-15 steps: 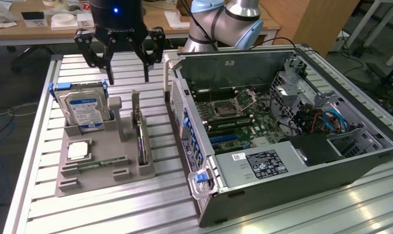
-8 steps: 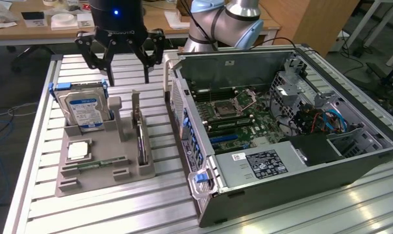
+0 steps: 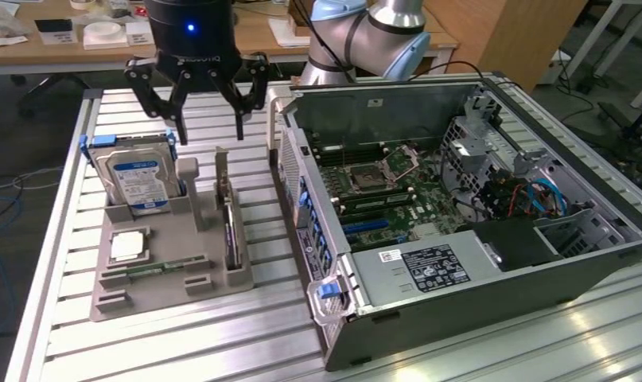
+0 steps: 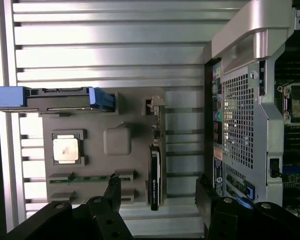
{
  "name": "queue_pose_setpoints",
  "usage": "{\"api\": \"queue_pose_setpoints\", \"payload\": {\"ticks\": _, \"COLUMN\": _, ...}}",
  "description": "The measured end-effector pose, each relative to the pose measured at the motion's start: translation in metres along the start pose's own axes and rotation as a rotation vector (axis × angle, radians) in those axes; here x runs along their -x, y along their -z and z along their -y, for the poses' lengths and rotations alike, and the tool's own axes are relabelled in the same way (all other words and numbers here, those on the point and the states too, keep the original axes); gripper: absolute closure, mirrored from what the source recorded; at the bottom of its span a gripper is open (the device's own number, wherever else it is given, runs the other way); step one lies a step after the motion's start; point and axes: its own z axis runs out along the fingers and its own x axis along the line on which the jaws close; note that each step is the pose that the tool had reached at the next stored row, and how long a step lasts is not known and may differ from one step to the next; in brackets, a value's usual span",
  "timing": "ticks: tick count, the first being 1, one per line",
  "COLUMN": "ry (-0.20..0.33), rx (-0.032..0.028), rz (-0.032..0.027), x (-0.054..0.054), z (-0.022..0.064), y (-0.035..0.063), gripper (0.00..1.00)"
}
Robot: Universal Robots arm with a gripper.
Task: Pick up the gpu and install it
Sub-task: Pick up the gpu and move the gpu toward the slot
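Observation:
The gpu [image 3: 228,231] stands on edge in a slot of the grey tray [image 3: 151,296], dark along its upper edge, with its pale bracket at the far end. My gripper [image 3: 207,131] hangs open high above the card and apart from it. In the wrist view the gpu [image 4: 155,176] lies between my black fingertips [image 4: 113,187], nothing touching it, and my gripper [image 4: 158,192] holds nothing. The open computer case [image 3: 459,199] lies beside the tray at the exterior view's right, motherboard exposed.
On the tray stand a silver hard drive [image 3: 140,179] with blue rails, a processor chip [image 3: 127,245] and a narrow green memory stick [image 3: 156,267]. The case's rear panel [image 4: 240,115] rises close beside the gpu. A slatted aluminium table [image 3: 193,342] carries everything.

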Motion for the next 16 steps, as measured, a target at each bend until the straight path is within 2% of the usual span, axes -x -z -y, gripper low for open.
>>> {"api": "queue_pose_setpoints", "payload": {"ticks": 11, "ry": 0.000, "rx": 0.0029, "rz": 0.0001, "x": -0.0002, "z": 0.0009, "y": -0.0068, "gripper": 0.29}}
{"api": "queue_pose_setpoints", "payload": {"ticks": 14, "ry": 0.000, "rx": 0.0052, "rz": 0.0005, "x": -0.0002, "z": 0.0013, "y": -0.0082, "gripper": 0.29}}
{"api": "queue_pose_setpoints", "payload": {"ticks": 16, "ry": 0.000, "rx": 0.0098, "rz": 0.0001, "x": -0.0001, "z": 0.0016, "y": -0.0087, "gripper": 0.29}}
